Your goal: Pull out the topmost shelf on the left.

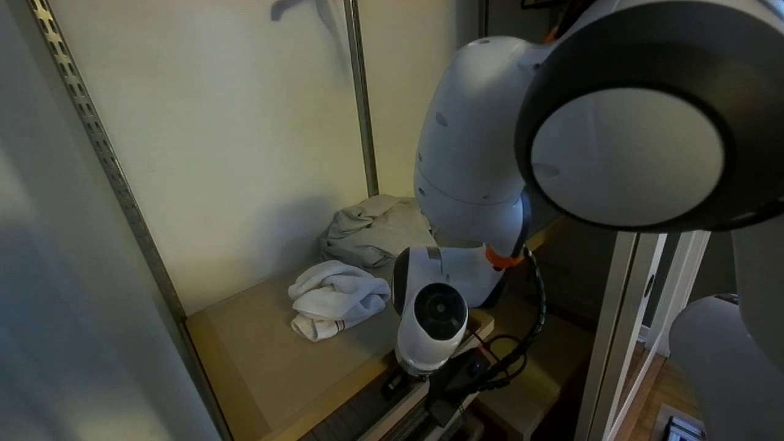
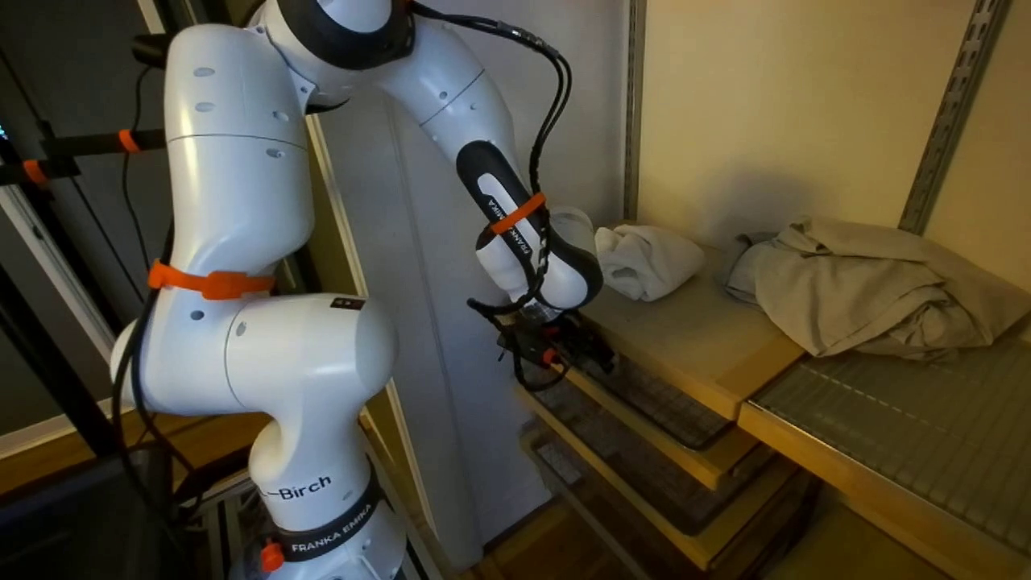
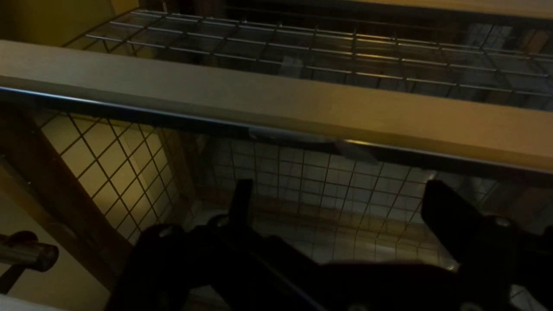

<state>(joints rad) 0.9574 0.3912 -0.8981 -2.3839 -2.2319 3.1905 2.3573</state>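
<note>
The topmost shelf shows in both exterior views as a shallow tray with a tan front rail point(image 2: 644, 427) point(image 1: 395, 413) and dark wire bottom, just under the flat tan board. It sticks out a little past the board's edge. My gripper point(image 2: 592, 350) point(image 1: 416, 392) points down at the shelf's end near the white side panel. In the wrist view a tan rail point(image 3: 276, 95) crosses above my open fingers point(image 3: 338, 185). The fingertips are wide apart, with nothing between them but wire mesh behind. Whether they touch the rail is hidden in the exterior views.
The tan board point(image 2: 693, 346) carries a white cloth point(image 2: 644, 262) and a grey cloth point(image 2: 878, 290). Lower wire trays point(image 2: 628, 491) stick out below the topmost shelf. A wire shelf point(image 2: 910, 411) adjoins the board. A white panel point(image 2: 435, 266) stands beside the trays.
</note>
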